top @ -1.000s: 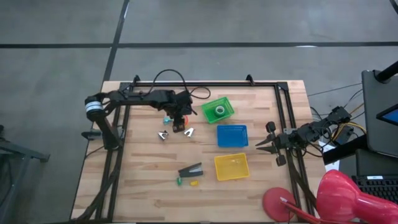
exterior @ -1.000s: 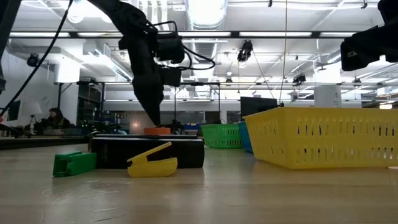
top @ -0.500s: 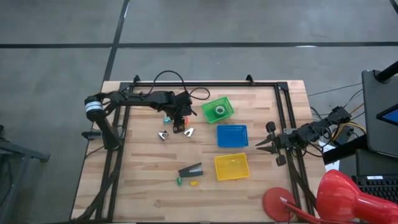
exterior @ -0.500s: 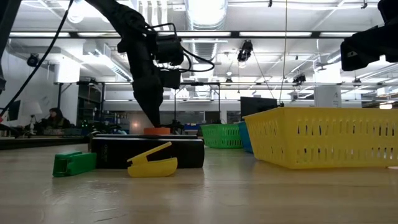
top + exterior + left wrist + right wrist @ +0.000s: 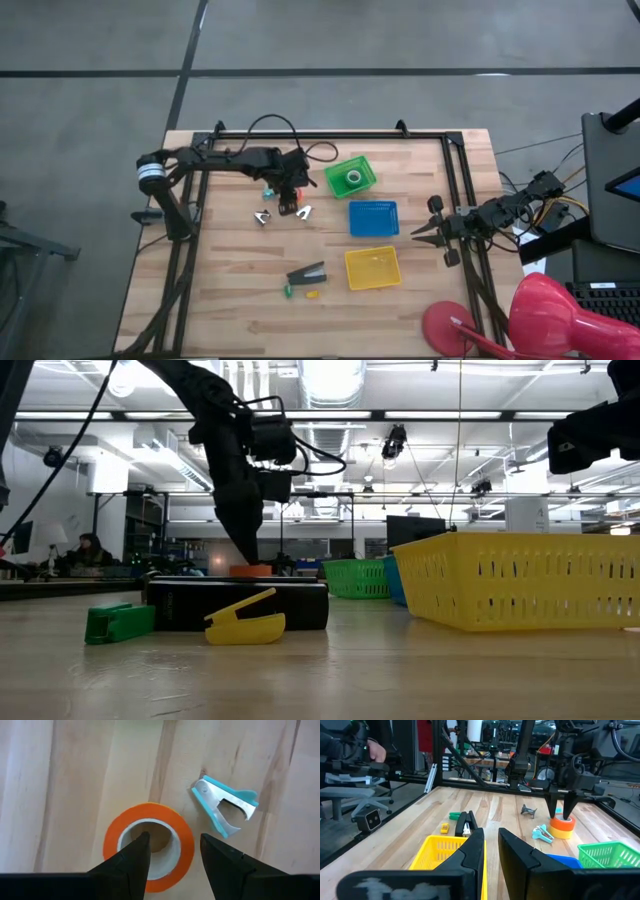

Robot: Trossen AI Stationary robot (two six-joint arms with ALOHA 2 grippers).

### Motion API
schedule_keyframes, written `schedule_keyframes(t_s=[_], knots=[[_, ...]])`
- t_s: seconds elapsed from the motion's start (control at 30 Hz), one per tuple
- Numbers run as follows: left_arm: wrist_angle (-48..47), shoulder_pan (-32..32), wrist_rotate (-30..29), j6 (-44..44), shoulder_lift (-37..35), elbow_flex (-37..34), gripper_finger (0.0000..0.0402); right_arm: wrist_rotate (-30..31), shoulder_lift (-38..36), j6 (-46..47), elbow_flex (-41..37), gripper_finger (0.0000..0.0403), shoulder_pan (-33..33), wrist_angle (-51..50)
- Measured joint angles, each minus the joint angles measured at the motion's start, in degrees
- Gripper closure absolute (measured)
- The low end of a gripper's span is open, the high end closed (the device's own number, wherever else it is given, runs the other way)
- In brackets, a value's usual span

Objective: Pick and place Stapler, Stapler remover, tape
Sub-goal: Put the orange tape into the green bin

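**Straddling the tape roll with one finger in its hole**

Hanging straight down over the tape (image 5: 148, 845), the left gripper (image 5: 172, 850) has its fingers (image 5: 131, 862) set apart across one side of the roll: one tip sits inside the central hole, the other just outside the orange wall. Whether they press on the roll cannot be told. The tape lies flat on the worktop (image 5: 230, 290), toward the far left part of it, and a small cyan staple remover (image 5: 225, 807) lies just beside it, not touching.

From table height, nearest the camera, a yellow clip-like piece (image 5: 245, 622) and a green piece (image 5: 118, 622) rest in front of the stapler (image 5: 240, 603), which lies on its side just left of the yellow basket (image 5: 520, 585). Seen from above, the stapler (image 5: 308, 273) is a little in front of the worktop's middle, well apart from the tape (image 5: 286, 206).

Behind the yellow basket come a blue basket (image 5: 373, 217) and then a green basket (image 5: 351, 176).

At the worktop's right edge, the right gripper (image 5: 418, 232) waits with its fingers (image 5: 475, 852) only narrowly parted, holding nothing.
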Motion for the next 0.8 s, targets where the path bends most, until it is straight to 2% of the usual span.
schedule_keyframes(t_s=[0.47,0.8], knots=[[-0.3,-1.09,-0.42,-1.09,-0.15,-0.16,0.0227,0.0,-0.02,-0.02,0.0,0.0351,0.02,0.0],[2.34,-1.19,0.74,-2.55,-0.18,-3.48,0.0227,0.0,-0.02,-0.03,0.0,0.0351,0.02,0.0]])
